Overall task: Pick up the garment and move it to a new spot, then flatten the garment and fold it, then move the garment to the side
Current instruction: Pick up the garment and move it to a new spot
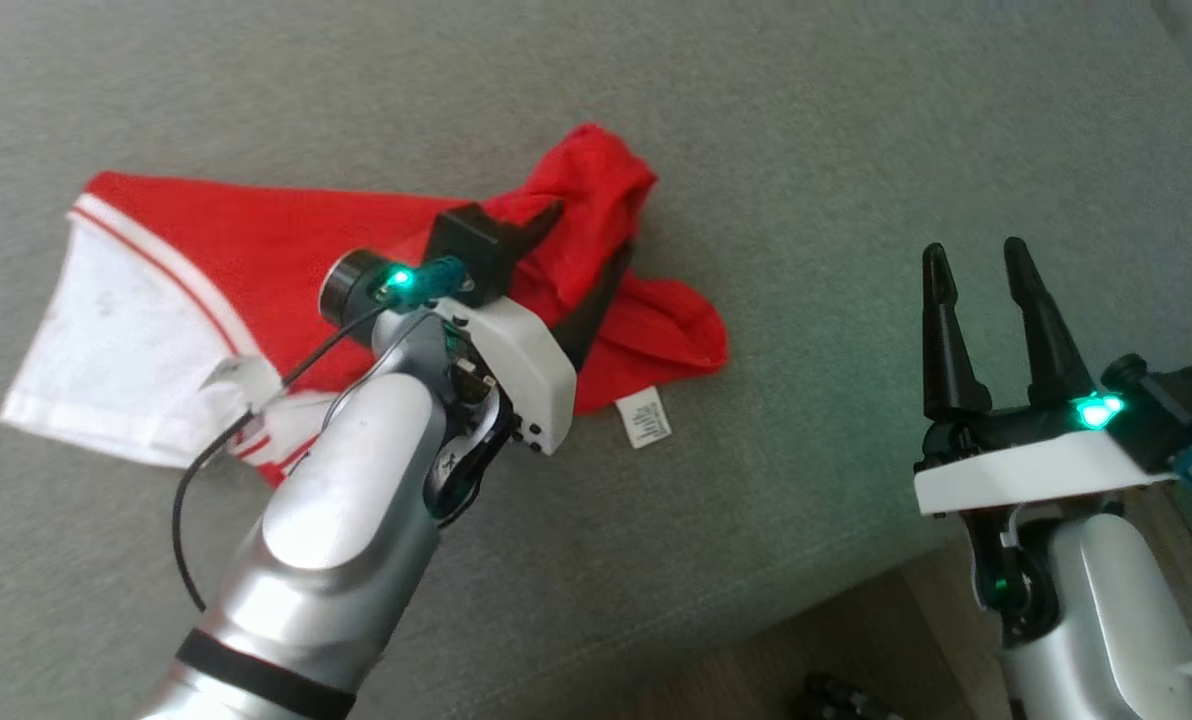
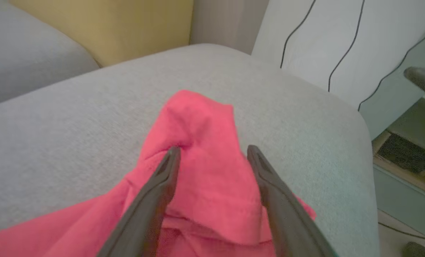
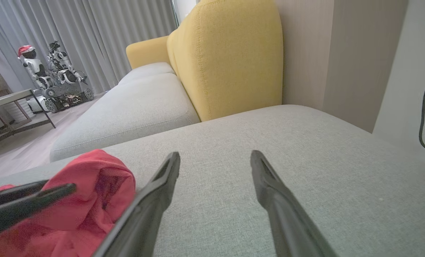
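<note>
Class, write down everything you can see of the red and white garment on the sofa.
The garment is soft red cloth with a white panel edged by red-and-white stripes and a white care label at one hem. It lies half spread on the grey sofa cushion, its right end bunched into a hump. The open left pincer straddles that hump.

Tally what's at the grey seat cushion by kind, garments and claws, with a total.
Garments: 1, the red and white garment, crumpled on the grey cushion.
Claws: 2, the left claw open over the garment's bunched end, the right claw open, off to the side.
Total: 3.
</note>
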Robot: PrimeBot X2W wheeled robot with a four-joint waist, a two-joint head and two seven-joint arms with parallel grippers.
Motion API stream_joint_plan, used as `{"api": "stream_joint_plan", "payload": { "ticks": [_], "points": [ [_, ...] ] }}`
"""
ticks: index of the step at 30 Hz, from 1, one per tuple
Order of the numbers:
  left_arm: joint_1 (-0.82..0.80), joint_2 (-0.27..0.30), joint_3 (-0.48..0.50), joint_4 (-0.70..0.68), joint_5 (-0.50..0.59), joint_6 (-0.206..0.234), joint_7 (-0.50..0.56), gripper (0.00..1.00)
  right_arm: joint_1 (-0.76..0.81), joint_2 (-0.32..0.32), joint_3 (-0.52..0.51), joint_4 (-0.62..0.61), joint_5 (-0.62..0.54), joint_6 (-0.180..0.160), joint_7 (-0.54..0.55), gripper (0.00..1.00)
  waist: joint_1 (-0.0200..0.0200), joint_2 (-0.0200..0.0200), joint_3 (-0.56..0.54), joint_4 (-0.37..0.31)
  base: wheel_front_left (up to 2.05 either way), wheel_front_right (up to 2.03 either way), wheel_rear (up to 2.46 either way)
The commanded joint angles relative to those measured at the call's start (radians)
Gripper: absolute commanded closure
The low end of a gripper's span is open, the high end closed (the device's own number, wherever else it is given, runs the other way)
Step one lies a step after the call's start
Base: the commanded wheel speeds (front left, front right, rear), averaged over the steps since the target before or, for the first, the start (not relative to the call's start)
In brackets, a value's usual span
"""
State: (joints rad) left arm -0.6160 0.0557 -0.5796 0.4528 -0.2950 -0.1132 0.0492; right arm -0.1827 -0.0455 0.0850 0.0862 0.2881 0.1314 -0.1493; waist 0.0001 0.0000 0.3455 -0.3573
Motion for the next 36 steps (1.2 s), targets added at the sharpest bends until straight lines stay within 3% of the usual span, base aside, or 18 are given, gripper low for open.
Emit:
{"api": "stream_joint_plan", "payload": {
  "ticks": [1,5,6,9,17,26,36],
  "points": [
    [-0.034,0.0,0.022,-0.04,-0.005,0.004,-0.016,0.0,-0.02,-0.005,0.013,-0.025,-0.011,-0.001,-0.005,0.0,-0.0001,0.0,-0.021,0.023,0.0,0.0,0.0],
    [0.004,0.003,0.046,-0.079,-0.019,0.035,-0.088,0.0,-0.016,-0.005,-0.005,-0.026,-0.036,-0.001,0.012,0.0,-0.0001,0.0,-0.07,0.077,0.0,0.0,0.0],
    [0.028,0.025,0.063,-0.1,-0.002,0.073,-0.124,0.0,-0.012,-0.005,-0.012,-0.029,-0.05,-0.001,0.023,0.0,-0.0001,0.0,-0.094,0.105,0.0,0.0,0.0],
    [0.078,0.053,0.106,-0.126,-0.001,0.133,-0.167,0.0,-0.002,-0.005,-0.026,-0.039,-0.069,-0.001,0.043,0.0,-0.0001,0.0,-0.124,0.148,0.0,0.0,0.0],
    [0.21,0.131,0.238,-0.182,-0.042,0.228,-0.262,0.0,0.028,-0.005,-0.047,-0.065,-0.111,-0.001,0.089,0.0,-0.0001,0.0,-0.183,0.25,0.0,0.0,0.0],
    [0.346,0.203,0.338,-0.226,-0.082,0.265,-0.294,0.0,0.07,-0.005,-0.055,-0.069,-0.144,-0.001,0.124,0.0,-0.0001,0.0,-0.241,0.327,0.0,0.0,0.0],
    [0.489,0.234,0.344,-0.304,-0.088,0.276,-0.296,0.0,0.133,-0.005,-0.053,-0.071,-0.164,-0.001,0.146,0.0,-0.0001,0.0,-0.308,0.352,0.0,0.0,0.0]
  ]
}}
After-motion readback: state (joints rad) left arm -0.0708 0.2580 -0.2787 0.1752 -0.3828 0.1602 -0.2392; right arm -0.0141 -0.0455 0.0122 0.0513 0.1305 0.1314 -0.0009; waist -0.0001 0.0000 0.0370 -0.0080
